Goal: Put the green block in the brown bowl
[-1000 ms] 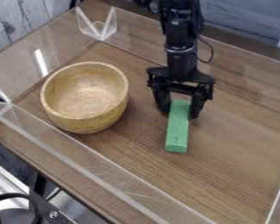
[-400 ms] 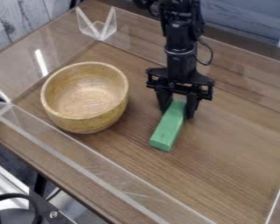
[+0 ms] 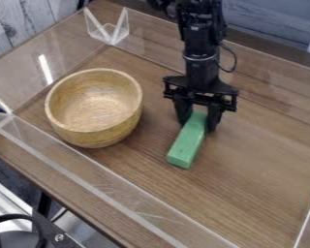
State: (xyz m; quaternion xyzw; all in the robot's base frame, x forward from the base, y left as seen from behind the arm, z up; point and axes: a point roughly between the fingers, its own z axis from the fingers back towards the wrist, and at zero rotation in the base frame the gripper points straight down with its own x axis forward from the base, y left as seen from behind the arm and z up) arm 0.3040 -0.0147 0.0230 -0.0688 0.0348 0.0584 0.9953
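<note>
Under me lies a wooden table with dark brown grain running across it, glossy enough to throw a few pale glints. A clear plastic wall fences the table along its near edge and its left side, its rim catching the light as a thin bright line. At the far left corner of the table I see a small clear plastic bracket, folded into a V. Behind that corner is a patch of pale whitewashed boards. At the bottom left, outside the wall, a dark curved cable shows, beside something pale I cannot make out.
</note>
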